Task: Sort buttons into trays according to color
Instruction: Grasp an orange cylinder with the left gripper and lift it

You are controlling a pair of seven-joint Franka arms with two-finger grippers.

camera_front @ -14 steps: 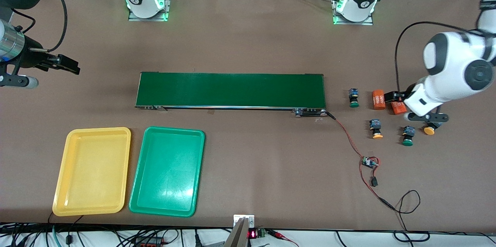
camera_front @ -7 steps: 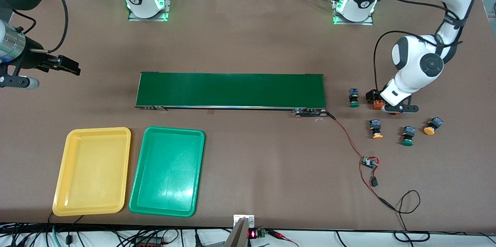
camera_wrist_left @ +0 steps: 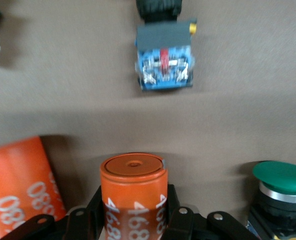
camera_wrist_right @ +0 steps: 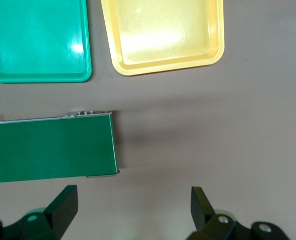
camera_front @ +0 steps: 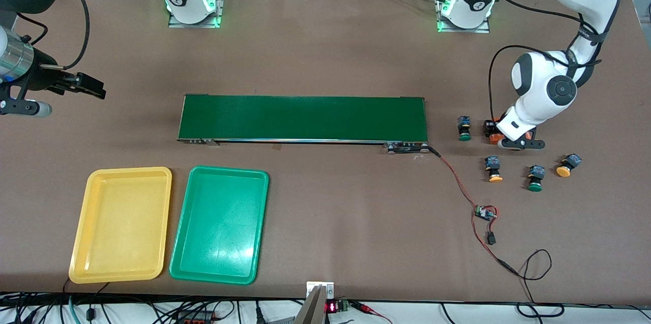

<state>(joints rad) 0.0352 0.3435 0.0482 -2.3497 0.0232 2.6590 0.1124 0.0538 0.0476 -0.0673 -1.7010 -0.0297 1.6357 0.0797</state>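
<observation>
The right gripper [camera_front: 84,85] waits high over the right arm's end of the table, its fingers spread wide with nothing between them. Nearer the front camera lie the yellow tray [camera_front: 81,242] and, just beside it, the green tray [camera_front: 183,258], with the conveyor belt [camera_front: 303,118] past them. At the left arm's end, four buttons lie loose on the table — a green button [camera_front: 463,128], a yellow button [camera_front: 493,169], a second green button [camera_front: 535,178], a second yellow button [camera_front: 567,165]. Among them the left gripper [camera_wrist_left: 133,220] is down at the table, seemingly clamped on an orange cylinder [camera_wrist_left: 133,195] — no button is held.
</observation>
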